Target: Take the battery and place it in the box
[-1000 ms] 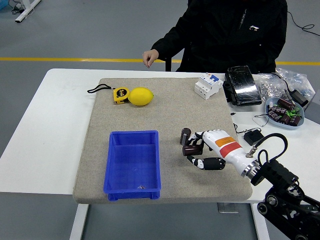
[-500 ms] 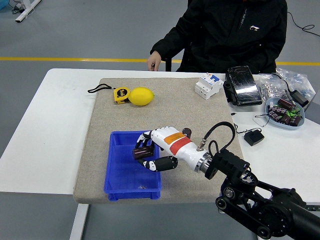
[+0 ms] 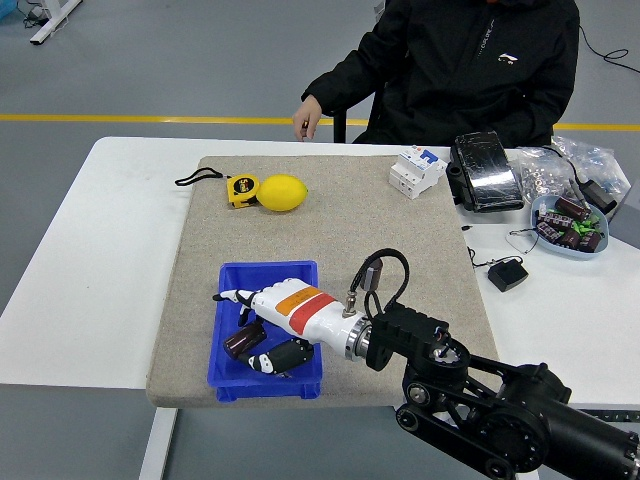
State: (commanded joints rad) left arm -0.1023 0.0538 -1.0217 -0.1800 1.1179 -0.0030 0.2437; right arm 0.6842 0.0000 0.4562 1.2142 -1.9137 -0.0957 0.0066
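**Battery in the blue box**

I see the battery [image 3: 241, 340] as a short, dark cylinder with a brownish-maroon sheen. It lies on its side, tilted diagonally, inside the blue box [image 3: 228, 378], toward the box's left-middle part. The box is a rectangular, open-topped plastic bin of bright blue, sitting upright on the grey mat near the table's front edge, its long side running away from me.

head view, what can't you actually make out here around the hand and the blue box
- Right hand: whether its fingers touch the battery or have let go; the hand overlaps it.
- Blue box: much of its floor, covered by the hand.
- Bowl at the table's right: its small dark parts are too small to identify.
- Left arm: outside the picture.
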